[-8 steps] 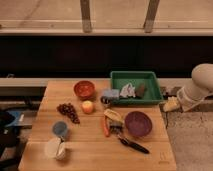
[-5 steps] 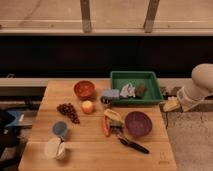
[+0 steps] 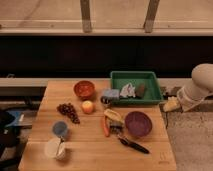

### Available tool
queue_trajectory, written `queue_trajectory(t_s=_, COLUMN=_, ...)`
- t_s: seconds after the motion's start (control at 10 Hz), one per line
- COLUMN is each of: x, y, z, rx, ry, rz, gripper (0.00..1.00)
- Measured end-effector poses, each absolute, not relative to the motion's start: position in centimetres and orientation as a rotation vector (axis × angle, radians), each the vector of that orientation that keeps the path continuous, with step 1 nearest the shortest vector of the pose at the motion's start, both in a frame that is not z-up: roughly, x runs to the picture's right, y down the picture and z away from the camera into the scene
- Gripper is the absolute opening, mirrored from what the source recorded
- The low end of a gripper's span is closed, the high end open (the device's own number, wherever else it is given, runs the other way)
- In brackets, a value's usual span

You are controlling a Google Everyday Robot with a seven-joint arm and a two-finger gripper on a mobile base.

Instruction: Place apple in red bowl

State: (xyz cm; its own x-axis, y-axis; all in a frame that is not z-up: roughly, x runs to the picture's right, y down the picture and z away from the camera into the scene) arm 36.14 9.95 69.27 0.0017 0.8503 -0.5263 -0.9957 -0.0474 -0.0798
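Looking at the camera view, finding the apple (image 3: 88,106) on the wooden table (image 3: 150,152), just in front of the red bowl (image 3: 84,89) and not inside it, with the grape cluster (image 3: 68,111) near on its left. Noting the gripper (image 3: 171,104) beyond the table's right edge, beside the green tray (image 3: 116,80) and well apart from the apple; partly open, but cannot tell whether holding anything. Judging nothing done yet: reaching, grasping, carrying and releasing all left.
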Motion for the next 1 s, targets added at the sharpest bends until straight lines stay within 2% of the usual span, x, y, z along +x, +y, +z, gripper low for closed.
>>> queue_trajectory(t_s=0.6, x=34.7, y=8.8, z=69.8, rx=-0.519, ry=0.331, rz=1.483, gripper=0.66)
queue_trajectory(t_s=1.0, x=25.6, y=5.0, z=71.2, rx=-0.538, ry=0.242, rz=1.292, gripper=0.66)
